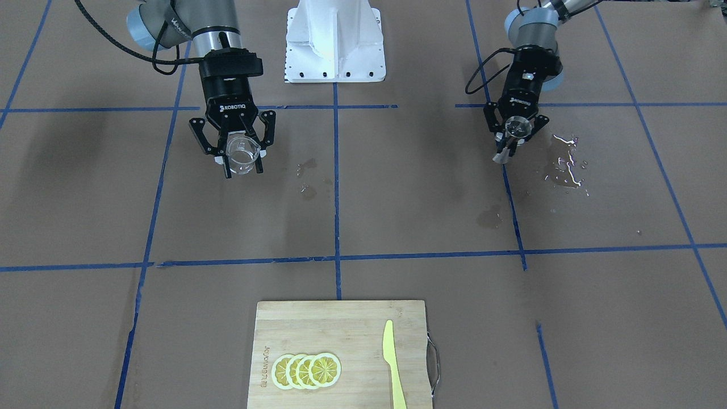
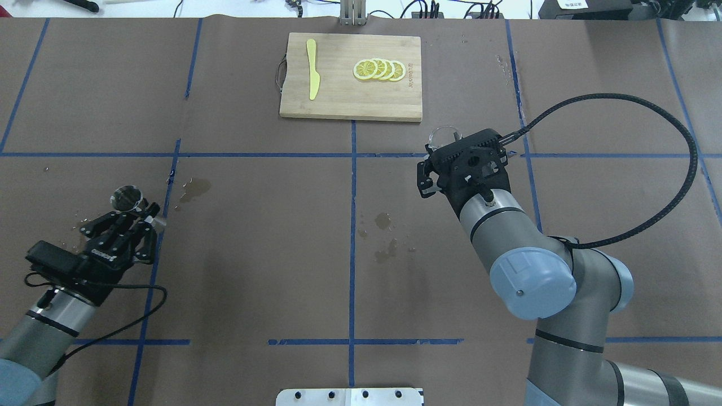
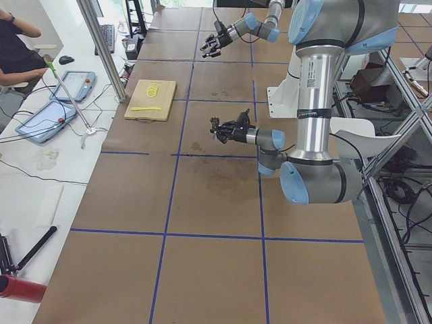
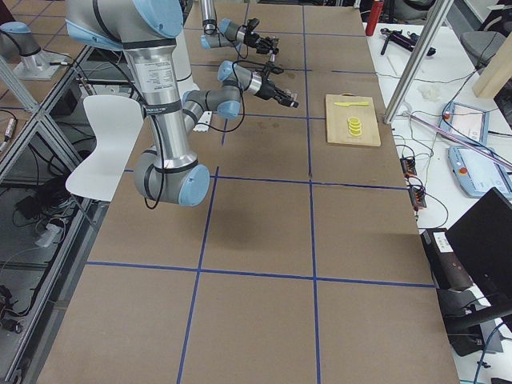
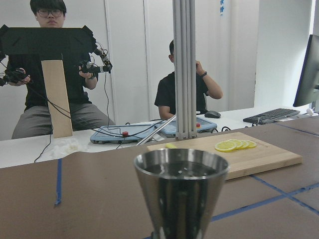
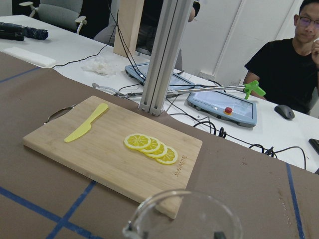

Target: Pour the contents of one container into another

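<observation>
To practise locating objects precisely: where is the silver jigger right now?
In the overhead view the jigger is at the far left, held in the left tool, just left of a blue tape line and a wet patch.

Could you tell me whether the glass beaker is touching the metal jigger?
Apart. The front-facing view shows the beaker in the right gripper and the jigger in the left gripper, a wide stretch of table between them.

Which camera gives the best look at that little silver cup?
The left wrist-mounted view: the silver cup sits close up, rim and cone sharp. Overhead and front-facing views show its small round mouth and part of its other cone; the side views show a mere speck.
</observation>
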Motion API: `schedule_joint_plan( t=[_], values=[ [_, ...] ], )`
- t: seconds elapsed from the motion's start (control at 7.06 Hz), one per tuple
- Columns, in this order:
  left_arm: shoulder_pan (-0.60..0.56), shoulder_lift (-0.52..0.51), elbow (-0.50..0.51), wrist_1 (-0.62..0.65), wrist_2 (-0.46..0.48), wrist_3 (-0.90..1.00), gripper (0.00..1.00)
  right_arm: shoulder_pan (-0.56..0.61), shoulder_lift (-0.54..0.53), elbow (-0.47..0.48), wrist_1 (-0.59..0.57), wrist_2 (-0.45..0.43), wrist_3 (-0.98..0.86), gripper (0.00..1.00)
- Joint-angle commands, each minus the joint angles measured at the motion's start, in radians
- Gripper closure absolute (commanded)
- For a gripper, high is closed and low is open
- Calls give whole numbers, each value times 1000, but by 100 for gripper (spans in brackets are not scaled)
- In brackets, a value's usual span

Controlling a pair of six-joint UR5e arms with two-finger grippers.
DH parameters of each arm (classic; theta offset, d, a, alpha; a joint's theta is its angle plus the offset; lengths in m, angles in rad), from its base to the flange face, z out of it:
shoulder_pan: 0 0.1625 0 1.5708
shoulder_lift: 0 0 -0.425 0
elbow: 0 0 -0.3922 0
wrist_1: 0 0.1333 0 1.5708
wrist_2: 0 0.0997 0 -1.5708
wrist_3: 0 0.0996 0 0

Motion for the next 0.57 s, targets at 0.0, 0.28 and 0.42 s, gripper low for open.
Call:
schedule_joint_plan(
  t=[0.0, 0.28, 0.42],
  values=[
    [-1, 186, -1, -126, 27, -7, 100, 14, -29, 0, 38, 24, 26, 100],
    [19, 185, 81, -149, 154, -64, 100, 21, -29, -3, 38, 26, 26, 100],
    [31, 186, 120, -148, 162, -148, 100, 21, -30, -3, 38, 26, 26, 100]
  ],
)
